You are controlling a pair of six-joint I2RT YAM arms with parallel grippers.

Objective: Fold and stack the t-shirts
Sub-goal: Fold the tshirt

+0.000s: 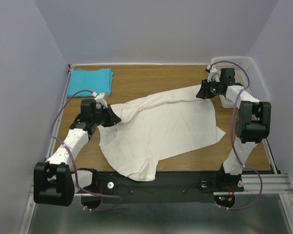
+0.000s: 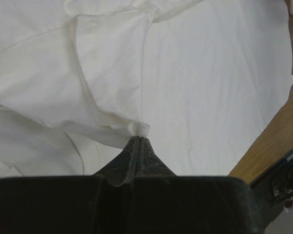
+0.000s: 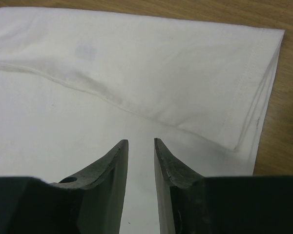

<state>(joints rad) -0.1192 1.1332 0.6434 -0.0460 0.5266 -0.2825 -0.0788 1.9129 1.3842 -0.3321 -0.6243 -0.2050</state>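
Top external view puts the cream t-shirt (image 1: 161, 131) spread and rumpled across the middle of the surface (image 1: 151, 78), with the turquoise t-shirt (image 1: 90, 82) lying folded in the far left corner; the left end effector (image 1: 112, 118) sits at the cream shirt's left edge, and the left wrist view shows it clenched on a small nub of hem; the right end effector (image 1: 201, 91) hovers over the far right sleeve, just beside the basket (image 1: 256, 73), jaws parted with nothing between them; the step in hand looks like flattening the cream shirt before its first fold; next, I judge, the right one must close on the sleeve hem so both can draw the cloth taut.
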